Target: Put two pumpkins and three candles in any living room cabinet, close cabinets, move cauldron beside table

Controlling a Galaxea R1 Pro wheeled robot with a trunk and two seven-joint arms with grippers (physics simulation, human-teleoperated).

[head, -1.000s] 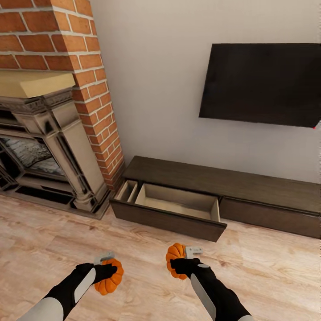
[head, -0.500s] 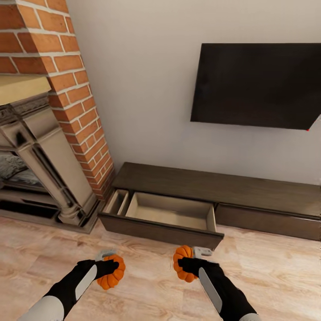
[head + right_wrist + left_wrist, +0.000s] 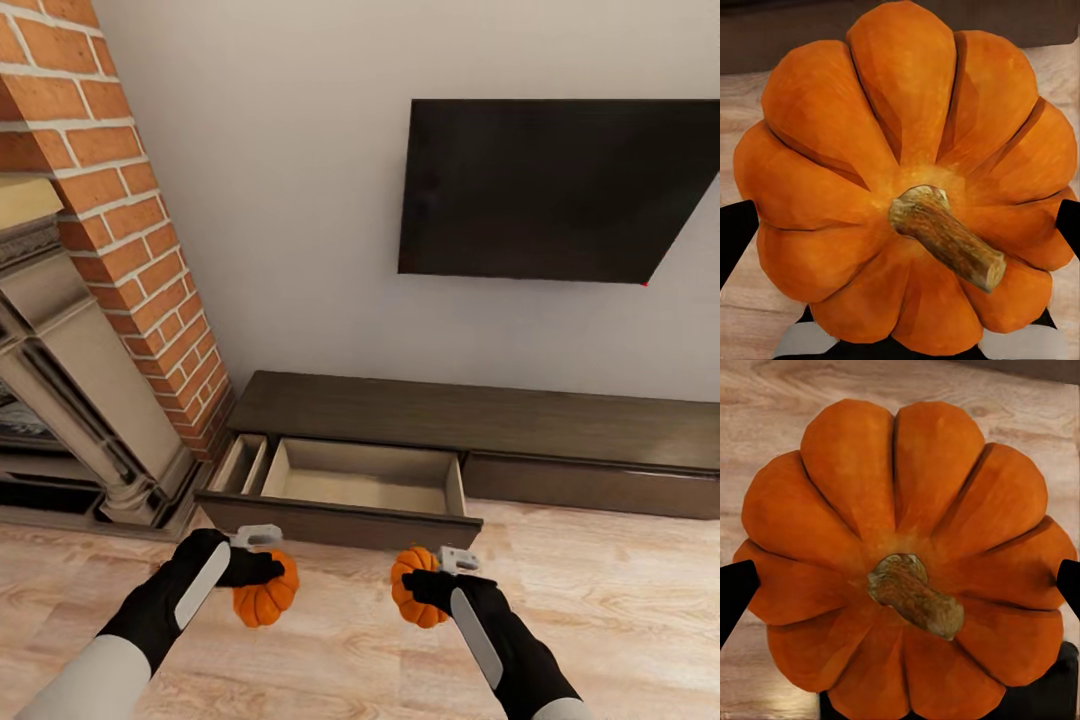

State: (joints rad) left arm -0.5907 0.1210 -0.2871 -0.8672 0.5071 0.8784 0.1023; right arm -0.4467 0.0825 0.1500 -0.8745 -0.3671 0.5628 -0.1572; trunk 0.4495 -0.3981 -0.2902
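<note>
My left gripper (image 3: 262, 585) is shut on an orange ribbed pumpkin (image 3: 266, 600), held above the wood floor just in front of the cabinet (image 3: 480, 420). In the left wrist view that pumpkin (image 3: 907, 562) shows stem-on between the dark fingers (image 3: 735, 589). My right gripper (image 3: 428, 582) is shut on the other pumpkin (image 3: 412, 590), also short of the cabinet front; the right wrist view has it (image 3: 907, 180) stem-on. The long dark-brown cabinet has its left drawer (image 3: 350, 480) pulled open, its beige inside empty. The right drawer front (image 3: 590, 485) is shut.
A brick chimney (image 3: 130, 250) and ornate fireplace surround (image 3: 80, 400) stand to the left of the cabinet. A black TV (image 3: 560, 190) hangs on the wall above it. Light wood floor (image 3: 620, 620) stretches to the right.
The view has shifted as the robot moved closer and rightward, so the open drawer now lies just beyond both pumpkins. Both grippers still hold their pumpkins.
</note>
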